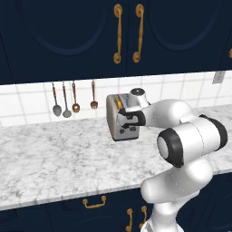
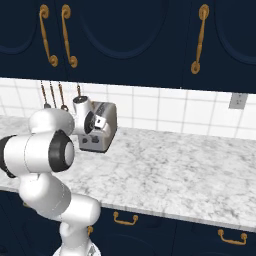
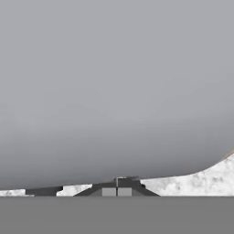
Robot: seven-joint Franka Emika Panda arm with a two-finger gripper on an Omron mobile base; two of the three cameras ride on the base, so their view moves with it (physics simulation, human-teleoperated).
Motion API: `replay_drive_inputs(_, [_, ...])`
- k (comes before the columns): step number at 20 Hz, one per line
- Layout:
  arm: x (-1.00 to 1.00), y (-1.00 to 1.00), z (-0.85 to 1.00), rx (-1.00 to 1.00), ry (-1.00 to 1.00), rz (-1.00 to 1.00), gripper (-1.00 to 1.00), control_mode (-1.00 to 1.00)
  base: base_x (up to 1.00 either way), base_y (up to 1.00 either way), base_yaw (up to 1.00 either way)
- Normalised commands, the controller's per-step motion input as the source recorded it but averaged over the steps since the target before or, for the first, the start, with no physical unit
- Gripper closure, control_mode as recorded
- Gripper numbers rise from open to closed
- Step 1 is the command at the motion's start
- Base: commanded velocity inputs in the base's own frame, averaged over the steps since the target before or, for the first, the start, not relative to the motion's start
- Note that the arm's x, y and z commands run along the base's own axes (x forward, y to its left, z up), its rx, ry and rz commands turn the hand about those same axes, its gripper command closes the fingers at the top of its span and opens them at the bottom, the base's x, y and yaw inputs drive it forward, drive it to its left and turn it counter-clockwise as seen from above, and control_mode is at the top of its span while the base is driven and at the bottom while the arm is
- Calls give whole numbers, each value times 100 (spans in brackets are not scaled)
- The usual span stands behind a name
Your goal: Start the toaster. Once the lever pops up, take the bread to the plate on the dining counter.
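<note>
the toaster [image 1: 121, 118] is sitting on the marble worktop [image 1: 59, 158], back near the white tiled wall, and the end effector [image 1: 128, 118] is pressing right up against the end of it that is facing out into the room. that is the relation everything is hanging on: the toaster is lying directly ahead of the hand, along the line the arm is reaching, with its long axis running away from the hand toward the wall. from the right side the hand [image 2: 93, 123] is sitting at the upper part of that end face, above the dark knob and marks, which is where i would be expecting the lever to be, though i am not making out the lever itself.

in the hand view the toaster's grey side [image 3: 114, 91] is looming so close that there is little else to read, just a sliver of marble [image 3: 210, 176] below it. the two fingertips are sitting side by side at the bottom of that view with no visible gap, so i am judging the end effector to be closed and holding nothing.

the arm is stretching forward over the worktop, elbow raised and forearm running roughly level toward the toaster, wrist bent so the hand is meeting the end face.

a glimpse of orange at the toaster's top [image 1: 118, 103] is probably the bread. the coming move is looking like a short downward press.
</note>
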Motion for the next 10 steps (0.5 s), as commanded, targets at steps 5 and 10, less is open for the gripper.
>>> replay_drive_inputs(5, [-9, 0, -63, 0, 0, -6, 100, -100, 0, 0, 0])
replay_drive_inputs(10, [-23, 0, -90, 0, 0, -9, 100, -100, 0, 0, 0])
